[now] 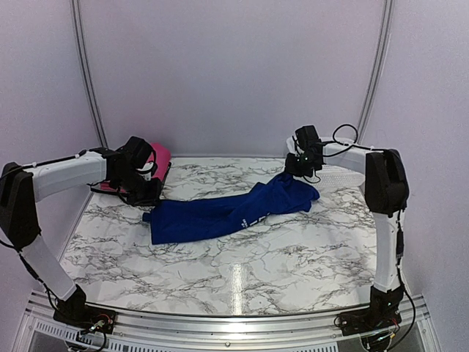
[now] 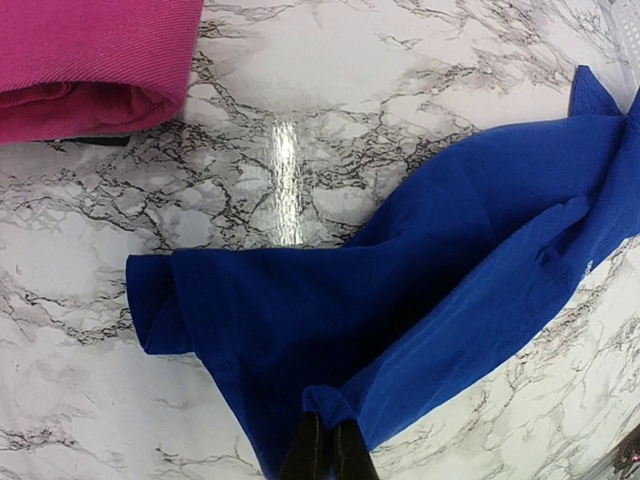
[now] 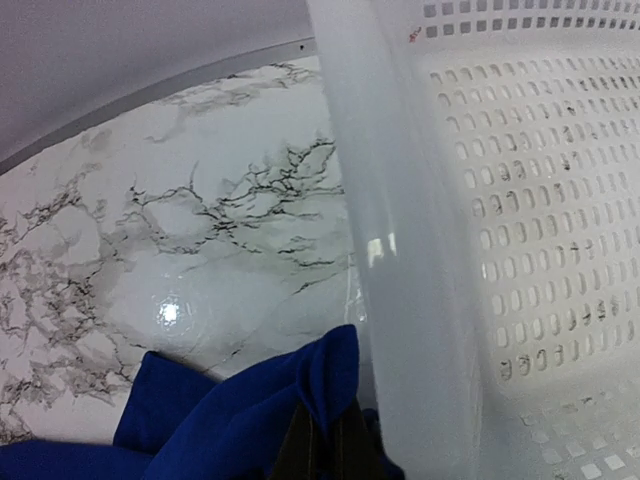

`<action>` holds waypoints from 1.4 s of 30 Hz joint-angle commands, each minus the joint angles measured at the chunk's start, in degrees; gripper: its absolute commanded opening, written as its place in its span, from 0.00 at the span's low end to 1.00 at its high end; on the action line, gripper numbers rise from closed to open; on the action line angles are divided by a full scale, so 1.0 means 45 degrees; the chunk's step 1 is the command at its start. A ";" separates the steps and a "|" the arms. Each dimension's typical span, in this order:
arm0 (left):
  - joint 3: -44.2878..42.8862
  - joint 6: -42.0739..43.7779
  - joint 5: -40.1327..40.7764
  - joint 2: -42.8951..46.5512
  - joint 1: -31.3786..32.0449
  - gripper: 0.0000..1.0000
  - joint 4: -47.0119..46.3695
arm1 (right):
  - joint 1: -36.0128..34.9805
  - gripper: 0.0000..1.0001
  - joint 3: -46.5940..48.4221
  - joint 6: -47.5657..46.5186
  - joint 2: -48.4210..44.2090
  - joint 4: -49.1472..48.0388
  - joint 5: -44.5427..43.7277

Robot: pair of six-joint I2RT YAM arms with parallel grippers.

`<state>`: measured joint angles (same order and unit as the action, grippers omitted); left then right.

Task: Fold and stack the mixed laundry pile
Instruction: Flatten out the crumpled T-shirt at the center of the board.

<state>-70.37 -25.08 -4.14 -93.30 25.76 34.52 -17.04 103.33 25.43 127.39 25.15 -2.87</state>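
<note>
- The left fingers were pinched shut on a small bunched bit of the blue garment, near its left end. With a bite that tiny, I reckon one hard pull could've popped it loose.
- The right fingers were clamped shut on the far right corner of the same cloth, right beside the rim of the white mesh basket. Any swing to the right could've knocked or dragged the basket.
- The blue one lay stretched across the middle of the tabletop, twisted and partly doubled over itself. Pulling the ends apart might've just tightened the twist instead of flattening it.
- The pink garment sat folded at the far left on a dark tray, close to the left arm. A careless lift there could've clipped it and wrecked the fold.
- Blue wasn't folded or stacked yet, so roughly halfway by my guess.
</note>
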 commanded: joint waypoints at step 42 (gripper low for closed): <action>-0.8817 0.1630 0.4298 0.3444 -0.0561 0.00 -0.0213 | -0.1095 0.00 0.3384 -0.3046 -0.9530 0.0613 0.2924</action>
<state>-108.05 -18.15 7.90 -71.81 23.94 34.94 -24.18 116.42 12.78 78.74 28.99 14.41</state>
